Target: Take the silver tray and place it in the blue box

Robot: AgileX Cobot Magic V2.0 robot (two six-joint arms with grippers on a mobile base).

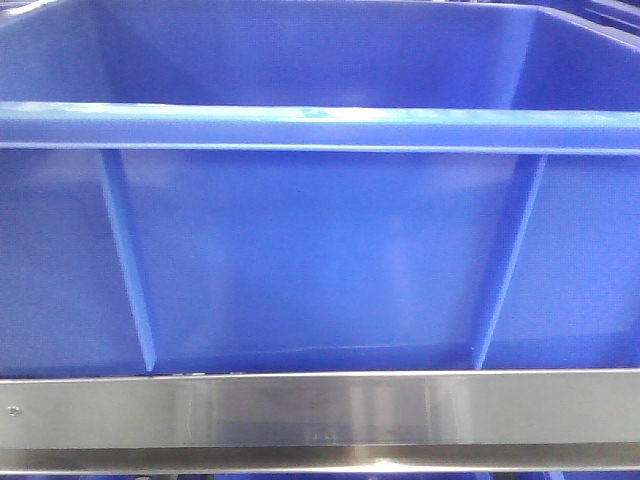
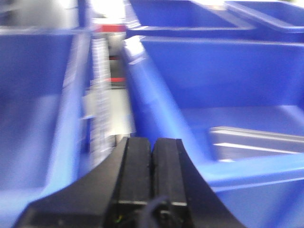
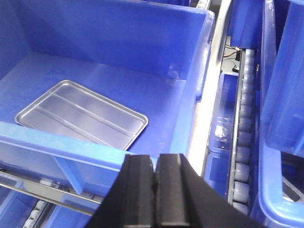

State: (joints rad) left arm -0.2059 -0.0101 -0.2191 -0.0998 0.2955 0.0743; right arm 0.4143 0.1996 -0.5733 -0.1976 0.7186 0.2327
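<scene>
- Closed, empty jaws are shown on the right gripper [image 3: 155, 166] and the left gripper [image 2: 152, 147].
- Silver tray [image 3: 81, 114], lying in the blue box [image 3: 142, 28], is judged light, rigid, slippery; its raised rim should be gripped.

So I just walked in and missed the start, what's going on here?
Nothing is being held right now. The silver tray lies flat on the floor of the blue box. The right tool is shut and empty above the box's near rim; the left tool is shut too, holding nothing.
</scene>
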